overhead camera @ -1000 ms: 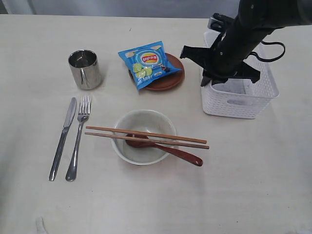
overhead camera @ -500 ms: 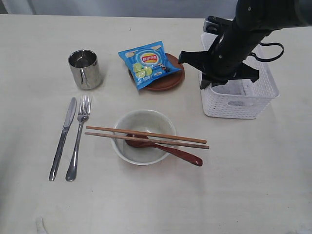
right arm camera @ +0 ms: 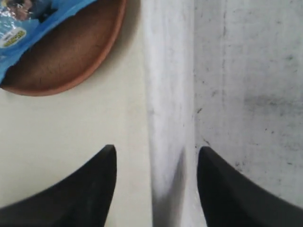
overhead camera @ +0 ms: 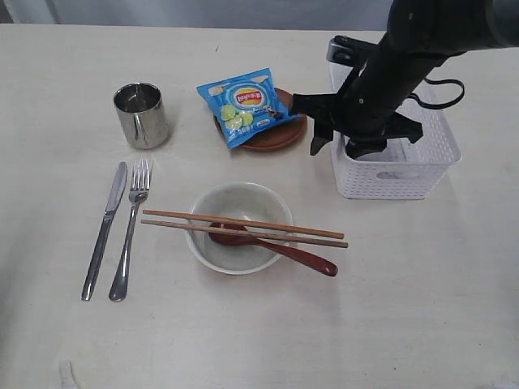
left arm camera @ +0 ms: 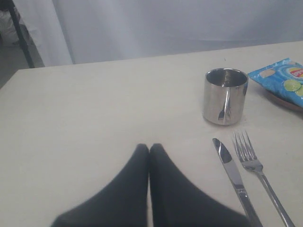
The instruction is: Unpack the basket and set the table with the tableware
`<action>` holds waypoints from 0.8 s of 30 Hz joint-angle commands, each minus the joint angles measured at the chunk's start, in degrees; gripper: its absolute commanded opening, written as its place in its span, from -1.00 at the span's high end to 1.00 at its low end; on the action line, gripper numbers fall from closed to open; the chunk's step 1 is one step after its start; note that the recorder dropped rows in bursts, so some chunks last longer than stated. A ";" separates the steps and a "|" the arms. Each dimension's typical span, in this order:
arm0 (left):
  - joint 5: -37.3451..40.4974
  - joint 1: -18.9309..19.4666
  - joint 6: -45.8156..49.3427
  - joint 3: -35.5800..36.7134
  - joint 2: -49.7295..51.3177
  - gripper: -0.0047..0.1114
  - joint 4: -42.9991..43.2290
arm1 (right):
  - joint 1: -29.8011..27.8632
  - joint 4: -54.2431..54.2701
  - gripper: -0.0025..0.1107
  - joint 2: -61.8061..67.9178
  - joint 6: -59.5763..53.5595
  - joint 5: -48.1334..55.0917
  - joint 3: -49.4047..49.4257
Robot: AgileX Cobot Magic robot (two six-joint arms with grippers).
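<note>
The white lattice basket [overhead camera: 405, 174] stands on the cream table [overhead camera: 422, 308] at the right. My right gripper [overhead camera: 339, 147] is open and straddles the basket's left wall [right arm camera: 170, 94], one finger outside and one inside. The basket's floor [right arm camera: 246, 85] shows bare. The steel cup [overhead camera: 141, 115], knife [overhead camera: 104, 229] and fork [overhead camera: 130, 231] lie at the left. Two chopsticks [overhead camera: 243, 227] rest across the pale bowl [overhead camera: 239, 203], which holds the wooden spoon [overhead camera: 292, 255]. The brown plate [overhead camera: 284, 134] lies under a blue snack bag [overhead camera: 243, 104]. My left gripper [left arm camera: 149, 147] is shut and empty, near the knife [left arm camera: 234, 177].
The plate [right arm camera: 71, 61] with the snack bag [right arm camera: 28, 19] lies close beside the basket's left wall. The cup [left arm camera: 225, 96] and fork [left arm camera: 258, 170] are ahead of the left gripper. A black cable [overhead camera: 446, 85] loops over the basket.
The right gripper has moved slightly left and opened astride the basket's left wall. The basket looks nudged slightly left. The tableware has not moved.
</note>
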 commanded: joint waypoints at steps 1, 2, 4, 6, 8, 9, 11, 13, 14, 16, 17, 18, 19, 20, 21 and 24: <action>-0.03 -0.29 -0.13 0.13 -0.11 0.92 -0.23 | -0.99 -0.32 0.06 -4.78 -2.67 1.33 -3.14; -0.03 -0.29 -0.13 0.13 -0.11 0.92 -0.23 | -1.30 -0.49 0.06 -6.02 -3.52 2.26 -4.44; -0.03 -0.29 -0.13 0.13 -0.11 0.92 -0.23 | -2.23 -0.59 0.06 -8.30 -5.35 3.77 -6.78; -0.03 -0.29 -0.13 0.13 -0.11 0.92 -0.23 | -3.38 -1.35 0.07 -10.77 -7.06 5.88 -9.26; -0.03 -0.29 -0.13 0.13 -0.11 0.92 -0.23 | -4.39 -2.48 0.08 -12.92 -9.51 7.16 -10.67; -0.03 -0.29 -0.13 0.13 -0.11 0.92 -0.23 | -4.79 -2.92 0.16 -14.14 -12.44 7.36 -10.69; -0.03 -0.29 -0.13 0.13 -0.11 0.92 -0.23 | -5.40 -2.91 0.51 -16.30 -17.11 7.92 -10.37; -0.03 -0.29 -0.13 0.13 -0.11 0.92 -0.23 | -5.64 -2.91 0.96 -18.50 -18.26 6.41 -8.32; -0.03 -0.29 -0.13 0.13 -0.11 0.92 -0.23 | -5.64 -2.38 0.94 -19.63 -18.40 4.60 -6.93; -0.03 -0.29 -0.13 0.13 -0.11 0.92 -0.23 | -5.50 -1.04 0.95 -23.22 -18.54 -3.29 -1.93; -0.03 -0.29 -0.13 0.13 -0.11 0.92 -0.23 | -4.96 -0.54 0.95 -25.00 -18.54 -7.43 1.33; -0.03 -0.29 -0.13 0.13 -0.11 0.92 -0.23 | -3.10 -0.39 0.95 -30.31 -18.77 -18.09 8.66; -0.03 -0.29 -0.13 0.13 -0.11 0.92 -0.23 | -2.00 -0.39 0.95 -33.10 -19.08 -22.97 11.57; -0.03 -0.29 -0.13 0.13 -0.11 0.92 -0.23 | 0.12 -0.39 0.95 -38.41 -20.00 -29.54 17.89; -0.03 -0.29 -0.13 0.13 -0.11 0.92 -0.23 | 0.83 -0.28 0.95 -40.40 -19.88 -30.95 19.86; -0.03 -0.29 -0.13 0.13 -0.11 0.92 -0.23 | 3.89 -0.15 0.95 -52.18 -18.57 -29.19 26.76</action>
